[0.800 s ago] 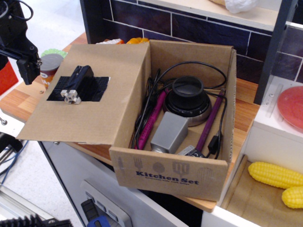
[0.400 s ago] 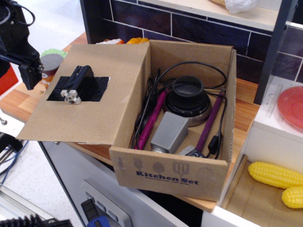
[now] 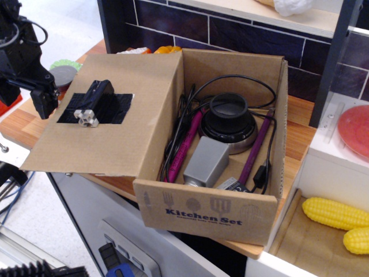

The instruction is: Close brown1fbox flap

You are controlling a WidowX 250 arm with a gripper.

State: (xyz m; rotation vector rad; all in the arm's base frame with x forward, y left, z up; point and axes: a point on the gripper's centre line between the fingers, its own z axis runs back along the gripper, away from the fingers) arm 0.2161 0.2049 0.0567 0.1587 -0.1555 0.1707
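Observation:
The brown cardboard box [image 3: 213, 210], printed "Kitchen Set" in dark blue, stands open on the wooden counter. Its big flap [image 3: 147, 124] lies folded out to the left, nearly flat. A black tape patch with a small black block [image 3: 95, 103] faces up on it. Inside the box are a round black device [image 3: 229, 118], a grey block, purple sticks and black cables. My black gripper [image 3: 44, 99] hangs at the flap's left edge, just left of the tape patch. I cannot tell whether its fingers are open or shut.
A can [image 3: 62, 76] and a green item sit behind the flap's left corner. Orange food [image 3: 167, 49] lies behind the box by the dark tiled wall. A red plate [image 3: 354, 130] and corn cobs [image 3: 337, 213] are on the right.
My gripper has moved down and to the right, closer to the flap's left edge. The box and flap have not moved.

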